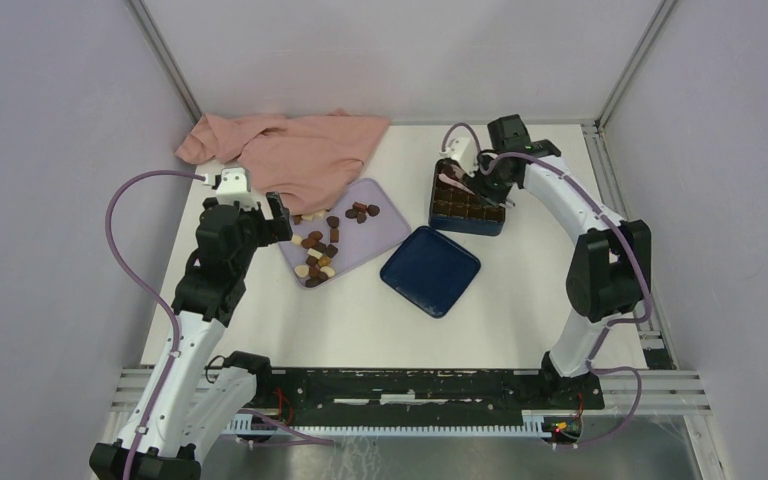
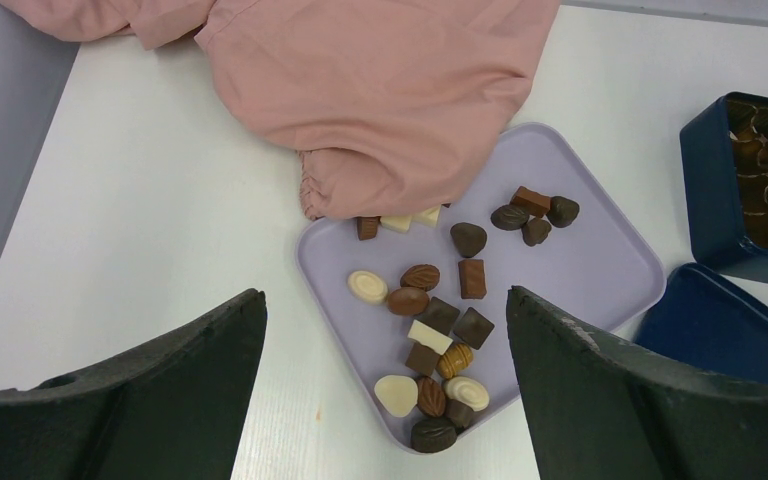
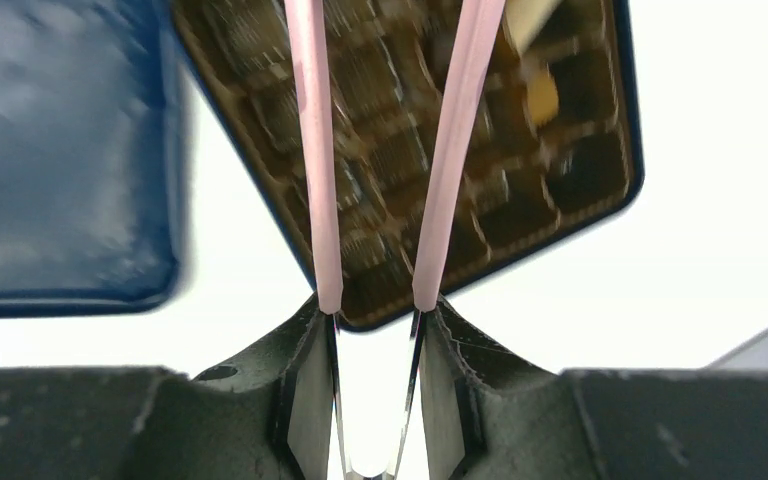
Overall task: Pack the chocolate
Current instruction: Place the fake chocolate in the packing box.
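Several chocolates (image 1: 318, 252), dark, light brown and cream-white, lie loose on the lilac tray (image 1: 385, 232); they also show in the left wrist view (image 2: 440, 330). My left gripper (image 1: 265, 212) is open and empty, hovering over the tray's left corner (image 2: 385, 295). My right gripper (image 1: 485, 185) is shut on pink tongs (image 3: 450, 150), whose two arms reach out over the dark blue box (image 1: 465, 205) with its brown grid insert (image 3: 520, 210). The tong tips are out of the right wrist view. A cream-yellow piece (image 3: 542, 95) sits in the grid.
The box's dark blue lid (image 1: 430, 270) lies flat between tray and box (image 3: 60, 150). A pink cloth (image 1: 290, 150) is bunched at the back left and overlaps the tray's far edge (image 2: 380, 90). Walls enclose the table on three sides.
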`<control>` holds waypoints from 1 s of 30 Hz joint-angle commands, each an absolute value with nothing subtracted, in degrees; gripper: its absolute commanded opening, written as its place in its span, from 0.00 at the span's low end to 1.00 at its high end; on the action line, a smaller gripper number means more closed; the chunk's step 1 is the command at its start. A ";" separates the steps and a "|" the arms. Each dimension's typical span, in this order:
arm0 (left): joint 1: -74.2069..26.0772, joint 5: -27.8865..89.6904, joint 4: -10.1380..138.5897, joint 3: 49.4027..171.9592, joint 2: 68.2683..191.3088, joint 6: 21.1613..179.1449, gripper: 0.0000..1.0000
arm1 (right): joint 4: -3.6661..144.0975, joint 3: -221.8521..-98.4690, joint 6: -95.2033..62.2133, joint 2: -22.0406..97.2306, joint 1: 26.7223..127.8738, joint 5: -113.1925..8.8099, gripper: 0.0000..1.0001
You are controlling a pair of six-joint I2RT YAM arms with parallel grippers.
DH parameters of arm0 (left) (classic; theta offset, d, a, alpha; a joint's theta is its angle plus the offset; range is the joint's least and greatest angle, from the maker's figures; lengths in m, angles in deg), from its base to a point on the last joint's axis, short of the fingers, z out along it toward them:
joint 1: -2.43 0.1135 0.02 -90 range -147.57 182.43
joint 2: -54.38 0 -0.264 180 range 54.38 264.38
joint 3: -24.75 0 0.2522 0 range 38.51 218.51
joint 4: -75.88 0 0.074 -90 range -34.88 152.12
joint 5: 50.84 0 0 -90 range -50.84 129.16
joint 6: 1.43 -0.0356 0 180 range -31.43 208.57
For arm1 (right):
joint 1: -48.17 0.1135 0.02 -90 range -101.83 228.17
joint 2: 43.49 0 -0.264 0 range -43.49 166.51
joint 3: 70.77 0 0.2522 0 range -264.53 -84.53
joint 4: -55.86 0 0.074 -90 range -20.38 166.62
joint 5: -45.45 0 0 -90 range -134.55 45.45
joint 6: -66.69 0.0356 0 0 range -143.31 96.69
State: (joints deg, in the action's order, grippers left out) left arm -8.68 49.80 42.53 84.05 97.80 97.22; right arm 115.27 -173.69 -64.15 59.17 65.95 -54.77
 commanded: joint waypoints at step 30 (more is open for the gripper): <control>-8.63 49.13 44.63 83.91 98.08 94.46 0.94 | 110.36 -169.11 -64.97 66.02 53.97 -48.16 0.30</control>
